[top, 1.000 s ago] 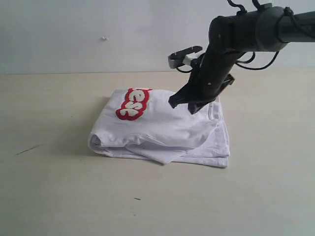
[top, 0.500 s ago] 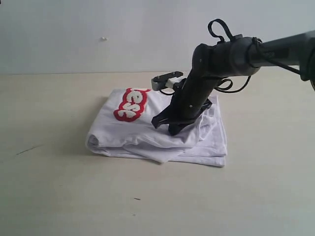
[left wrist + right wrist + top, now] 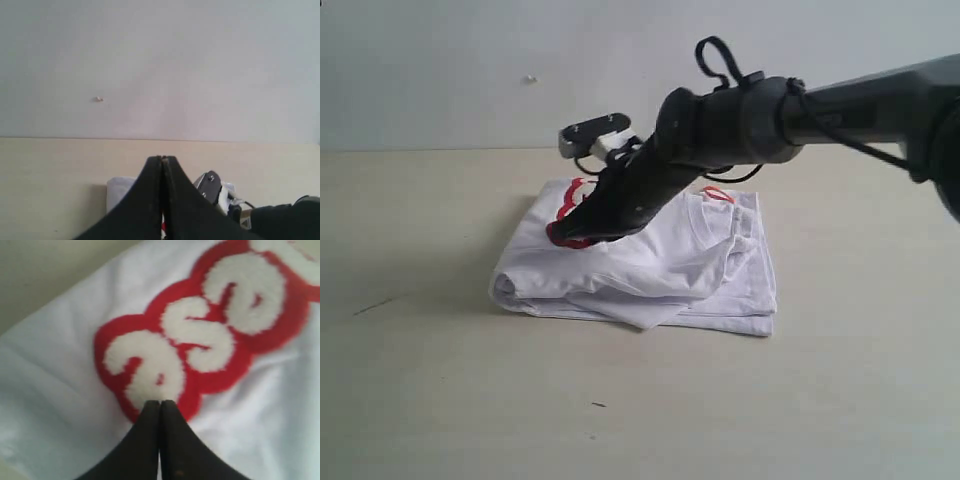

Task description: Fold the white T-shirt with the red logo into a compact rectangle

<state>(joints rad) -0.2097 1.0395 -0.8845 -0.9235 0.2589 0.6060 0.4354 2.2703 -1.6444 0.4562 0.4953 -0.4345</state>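
The white T-shirt with the red logo (image 3: 660, 275) lay on the desk (image 3: 440, 400) as a thick folded bundle, its long axis running side to side in the exterior view.

Colleague: And your grippers?

Me: The right gripper (image 3: 160, 402) was pressed together, pinching nothing. Its tip sat at the T-shirt's logo end, seemingly touching the cloth, with the arm stretched over the bundle along that axis. The left gripper (image 3: 162, 159) was pressed together too, empty and clear of the T-shirt.

Colleague: Which arm was nearer?

Me: The right, I judged. The cloth lay directly beneath its tip.
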